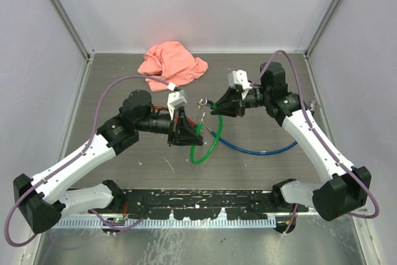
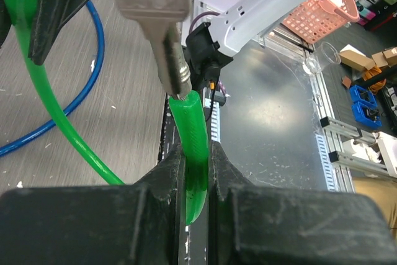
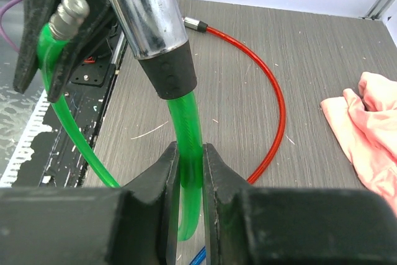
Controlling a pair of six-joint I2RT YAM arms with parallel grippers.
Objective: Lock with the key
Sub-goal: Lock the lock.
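As the left claw (image 2: 197,175) clamps it, glossy green cable (image 2: 192,125), chrome barrel (image 3: 144,10)

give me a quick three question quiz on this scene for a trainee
1. True or false: the left pincer is shut on the green plastic-coated cable.
2. What colour is the crumpled cloth? A blue, B pink, C white.
3. Fill in: besides the blue cable, a ___ cable lies on the grey wooden table.

Key: 1 true; 2 B; 3 red cable.
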